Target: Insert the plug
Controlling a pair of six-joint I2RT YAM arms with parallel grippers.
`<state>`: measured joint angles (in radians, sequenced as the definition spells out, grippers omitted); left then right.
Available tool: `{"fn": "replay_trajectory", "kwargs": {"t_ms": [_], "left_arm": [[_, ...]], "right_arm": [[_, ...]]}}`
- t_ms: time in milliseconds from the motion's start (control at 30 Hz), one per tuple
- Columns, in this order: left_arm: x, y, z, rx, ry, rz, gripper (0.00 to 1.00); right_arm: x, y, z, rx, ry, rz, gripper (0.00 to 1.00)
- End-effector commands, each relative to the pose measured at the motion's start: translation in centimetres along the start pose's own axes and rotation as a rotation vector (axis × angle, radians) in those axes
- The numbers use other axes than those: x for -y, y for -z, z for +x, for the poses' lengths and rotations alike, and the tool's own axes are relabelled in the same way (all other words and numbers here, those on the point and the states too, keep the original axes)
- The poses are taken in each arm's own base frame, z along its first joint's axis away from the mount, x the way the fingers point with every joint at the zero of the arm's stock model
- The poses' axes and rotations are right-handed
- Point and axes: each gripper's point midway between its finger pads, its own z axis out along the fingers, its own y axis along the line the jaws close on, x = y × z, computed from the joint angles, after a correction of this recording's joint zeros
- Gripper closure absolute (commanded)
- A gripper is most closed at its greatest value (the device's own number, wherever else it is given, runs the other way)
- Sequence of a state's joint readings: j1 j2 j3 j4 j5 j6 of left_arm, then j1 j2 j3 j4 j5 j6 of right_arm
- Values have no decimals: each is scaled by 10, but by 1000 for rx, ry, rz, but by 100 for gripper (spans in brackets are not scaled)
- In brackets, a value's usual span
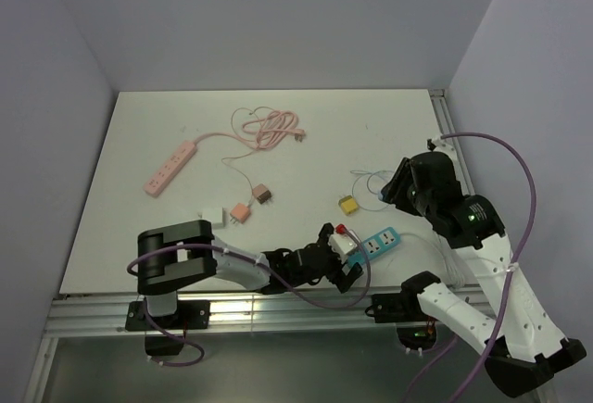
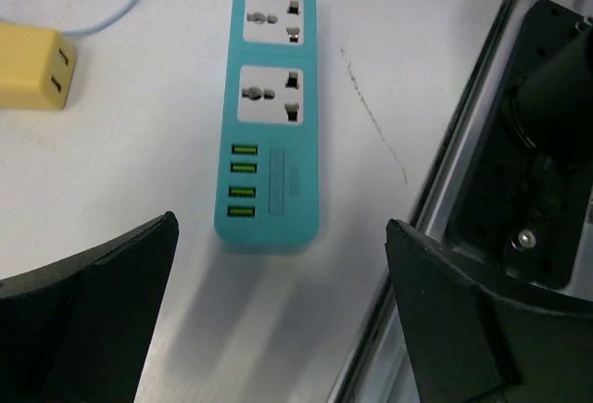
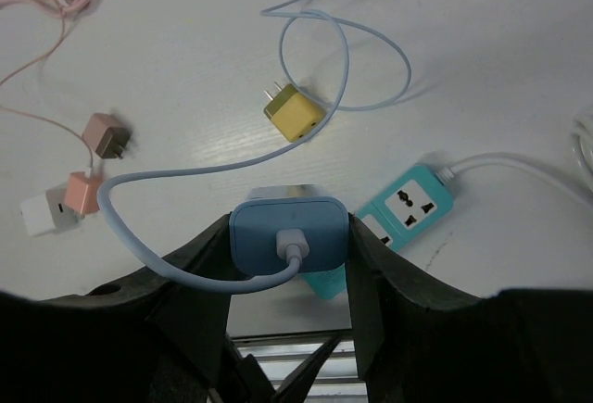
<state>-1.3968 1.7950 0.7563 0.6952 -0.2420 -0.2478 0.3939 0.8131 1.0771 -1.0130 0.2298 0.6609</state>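
Note:
A teal power strip (image 1: 382,241) lies near the table's front edge, with two wall sockets and several green USB ports (image 2: 269,116). My right gripper (image 3: 289,232) is shut on a blue charger plug (image 3: 289,222) with a pale blue cable (image 3: 167,269). It holds the plug above the table, back from the strip (image 3: 408,207). In the top view the plug's end shows at the right gripper's fingertips. My left gripper (image 2: 283,324) is open and empty, low over the table just short of the strip's USB end; it also shows in the top view (image 1: 338,257).
A yellow plug (image 1: 349,205) lies left of the strip. Brown (image 1: 262,195), pink (image 1: 242,209) and white (image 1: 214,215) plugs lie mid-table. A pink power strip (image 1: 170,169) and coiled pink cable (image 1: 271,130) lie at the back. The metal rail (image 2: 435,199) runs along the table's edge.

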Motion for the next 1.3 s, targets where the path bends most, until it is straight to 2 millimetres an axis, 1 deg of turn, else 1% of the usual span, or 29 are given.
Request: {"fn": "replay_trajectory", "kwargs": {"t_ms": [0,33,100,133,167,233,267,300,333,400,467,567,667,700,733,767,800,833,867,900,933,967,1000,1033,1067,1100,1167,1200,1267], "left_arm": [[3,-18,-44,151,-27,-19,0],[1,-24,-34,127,-34,-19,0],[1,-33,-34,120,-29,-8,2],[-1,-37,-25,102,-31,-12,3],[-1,-39,-27,115,-29,-8,4],[-5,-43,-18,99,-34,-1,13],[-7,-45,-15,92,-32,-2,17],[-8,-46,-14,82,-15,16,24],[-8,-47,-9,72,-9,29,26],[-11,-45,-5,71,10,38,29],[-18,-47,6,41,26,37,29],[-20,-47,17,13,29,46,33],[-19,-43,25,-9,47,74,56],[-24,-40,30,-23,57,70,73],[-25,-36,28,-22,72,75,82],[-27,-29,37,-48,111,87,93],[-36,-25,30,-41,142,89,100],[-41,-20,32,-50,160,94,100],[-46,-13,41,-78,191,91,100],[-54,-8,35,-80,215,95,100],[-60,-4,38,-98,228,88,100],[-65,3,49,-143,247,69,100],[-76,8,45,-140,258,35,100],[-80,12,45,-151,256,15,100],[-85,20,57,-196,247,-14,100],[-92,24,50,-181,239,-56,100],[-99,31,54,-206,224,-99,100],[-110,37,54,-213,211,-157,100],[-119,43,58,-223,180,-207,100]], "right_arm": [[-1,9,-2,22,14,-40,100],[0,11,-1,23,18,-42,100],[1,13,-2,28,27,-43,100],[1,16,-4,32,29,-49,100],[1,17,-4,35,30,-51,100],[-3,18,-3,30,34,-74,100],[-5,18,-2,23,35,-81,100],[-6,17,-1,13,41,-89,100],[-6,15,1,5,45,-85,100],[-6,13,3,-5,57,-84,100],[-5,12,5,-11,60,-79,100],[-6,12,7,-17,57,-90,100],[-6,6,19,-76,69,-90,100],[-6,4,24,-103,79,-84,100],[-4,-1,30,-146,97,-64,100],[-3,-4,34,-168,117,-58,100],[-1,-7,39,-189,129,-49,100],[-3,-10,38,-185,133,-60,100],[-5,-11,39,-185,139,-73,100],[-7,-13,44,-204,149,-92,100],[-12,-14,43,-201,156,-120,100],[-16,-16,47,-217,180,-147,100],[-20,-18,54,-249,186,-174,100],[-24,-21,56,-258,193,-193,100],[-26,-24,59,-272,211,-204,100],[-26,-31,67,-307,226,-197,100],[-28,-38,73,-324,262,-189,100],[-30,-44,77,-338,277,-180,100],[-35,-49,81,-343,320,-187,100]]}}
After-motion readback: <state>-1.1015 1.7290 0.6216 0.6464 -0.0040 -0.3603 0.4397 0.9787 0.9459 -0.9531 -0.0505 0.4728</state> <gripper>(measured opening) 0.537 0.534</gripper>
